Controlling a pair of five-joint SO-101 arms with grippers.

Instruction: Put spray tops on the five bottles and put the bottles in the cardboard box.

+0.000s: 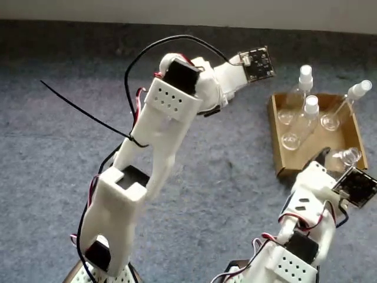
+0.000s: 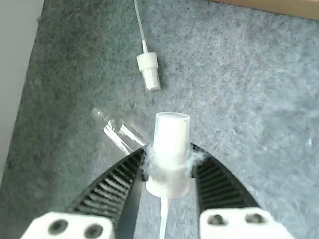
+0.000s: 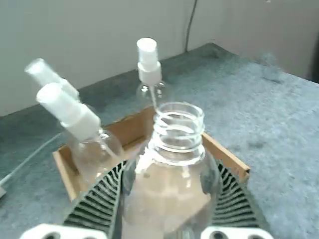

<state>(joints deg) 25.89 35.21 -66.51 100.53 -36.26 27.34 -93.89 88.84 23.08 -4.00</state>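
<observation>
Left wrist view: left tool (image 2: pixel 169 152) is pinched on a spray top (image 2: pixel 171 132). Its fingers clamp both sides of the collar, the cap end points away from the tool, and the thin dip tube (image 2: pixel 163 219) trails back between the fingers. Just past the fingertips a clear bottle (image 2: pixel 117 133) lies on its side on the grey tabletop (image 2: pixel 249 89), partly behind one finger and apart from the held top. Farther out a second spray top (image 2: pixel 149 69) lies loose on the tabletop, its tube stretched away from the tool.

Right wrist view: right tool (image 3: pixel 171 172) is clamped round an uncapped bottle (image 3: pixel 178 144). The body sits between both fingers and the threaded neck is open, with no top on it. Beyond it the cardboard box (image 3: pixel 227 158) holds three capped bottles (image 3: pixel 87 137), two leaning and one straighter.

High view: the uncapped bottle sits over the box's 5 o'clock corner. The three capped bottles stand toward the box's 12 o'clock end. The left arm (image 1: pixel 168 109) extends to about 10 o'clock of the box, with its wrist apart from the box. The box lies at 3 o'clock on the tabletop.
</observation>
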